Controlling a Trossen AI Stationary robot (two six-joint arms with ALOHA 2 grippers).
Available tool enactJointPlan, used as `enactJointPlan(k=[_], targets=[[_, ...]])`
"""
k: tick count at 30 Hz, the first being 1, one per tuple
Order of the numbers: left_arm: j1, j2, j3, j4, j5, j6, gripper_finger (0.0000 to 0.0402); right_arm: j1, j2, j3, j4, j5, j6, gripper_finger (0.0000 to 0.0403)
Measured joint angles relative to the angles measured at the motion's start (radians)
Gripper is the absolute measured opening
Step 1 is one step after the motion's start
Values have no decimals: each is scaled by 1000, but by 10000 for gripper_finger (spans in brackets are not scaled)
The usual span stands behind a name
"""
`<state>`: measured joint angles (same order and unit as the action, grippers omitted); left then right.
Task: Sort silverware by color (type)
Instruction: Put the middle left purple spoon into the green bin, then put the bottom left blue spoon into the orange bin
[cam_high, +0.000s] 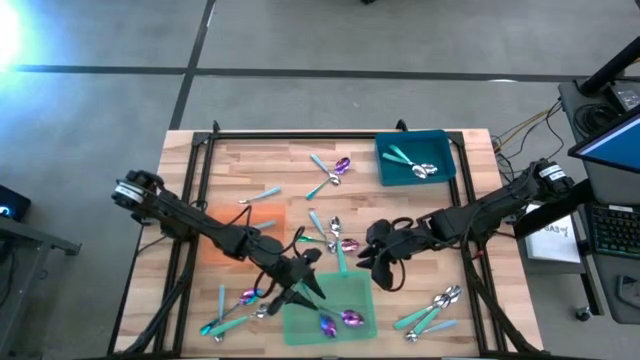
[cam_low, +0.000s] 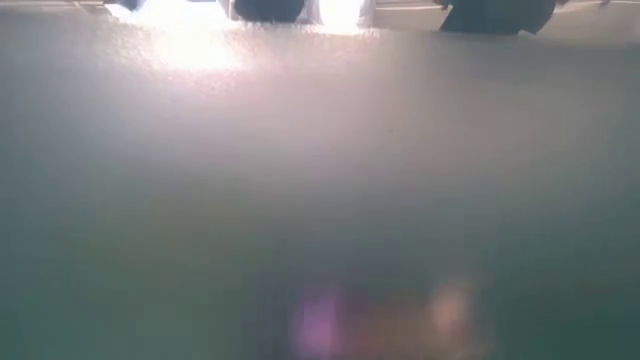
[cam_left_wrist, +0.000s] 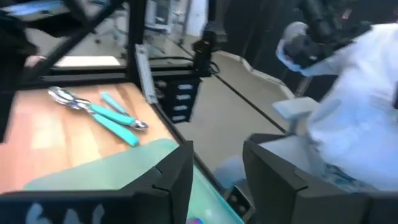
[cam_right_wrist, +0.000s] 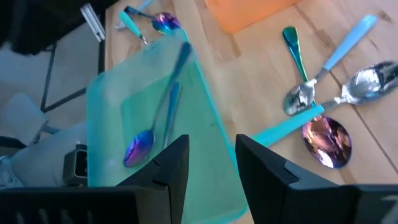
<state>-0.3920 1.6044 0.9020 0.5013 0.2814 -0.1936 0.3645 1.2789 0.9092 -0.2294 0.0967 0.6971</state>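
Silverware lies in groups on the wooden table. Two purple-headed spoons lie on the green mat, and one shows in the right wrist view. Silver spoons lie in the teal bin. Mixed spoons lie at the centre, more at the near left and near right. My left gripper hangs open over the mat's left part. My right gripper is open above the mat's far right corner. Both hold nothing.
An orange mat lies left of centre, partly under my left arm. Two more spoons lie at the far centre, and a lone teal handle beside the orange mat. A person in white is beyond the table's near edge. The low view is blurred.
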Motion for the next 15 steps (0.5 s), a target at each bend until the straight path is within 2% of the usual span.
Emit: enactJointPlan(k=[3,7,11,15], targets=[[0,-39,0,-83,18,-15,110,0,0,0,-34,0,8,121],[0,-120,0,-321,18,-71,101,0,0,0,-83,0,52,121],[-10,-207,0,-624,17,-230,100,0,0,0,-107,0,63,121],[-79,-268,0,-881,-11,-403,100,0,0,-1,-109,8,60,121]])
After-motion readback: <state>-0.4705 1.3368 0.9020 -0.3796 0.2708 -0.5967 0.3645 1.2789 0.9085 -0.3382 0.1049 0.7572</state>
